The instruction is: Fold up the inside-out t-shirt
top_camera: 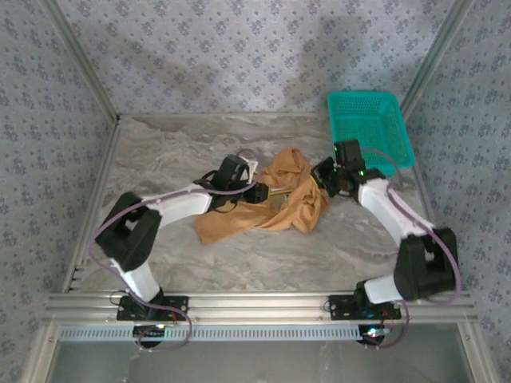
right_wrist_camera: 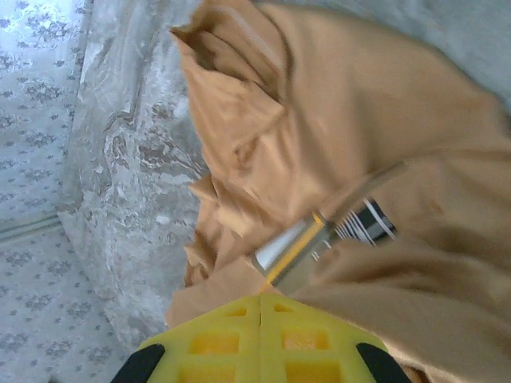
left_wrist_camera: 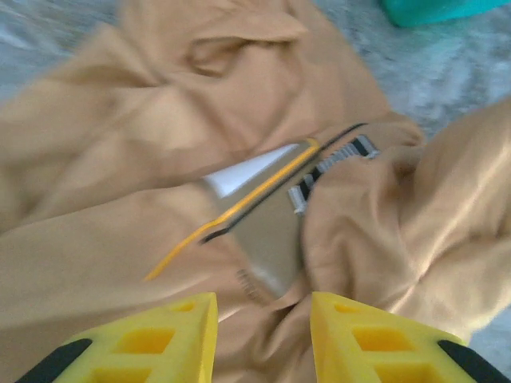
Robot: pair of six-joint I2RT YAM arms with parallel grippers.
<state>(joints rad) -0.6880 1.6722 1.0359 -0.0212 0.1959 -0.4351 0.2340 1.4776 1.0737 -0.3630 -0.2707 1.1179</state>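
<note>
T-shirt (top_camera: 275,203) lies bunched in the middle of the table (top_camera: 160,152), its length running near-left to far-right between both arms. The left gripper (left_wrist_camera: 263,319) hovers, fingers spread, over its central folds. The right gripper (right_wrist_camera: 261,307), fingers pressed together, sits at its right edge.

left arm (top_camera: 172,209): white links, black joint housings, black wrist block
right arm (top_camera: 391,211): same build, white links, black joints, small green light on the wrist
cables (top_camera: 96,239): lilac, one loop per arm, running from the base up along the links
bases (top_camera: 152,307): black plates bolted to the silver rail (top_camera: 255,307), near edge, left and right
left jaws: yellow plastic, square recessed pockets, black at outer corners
right jaws: same yellow moulding, black outer corners
</note>
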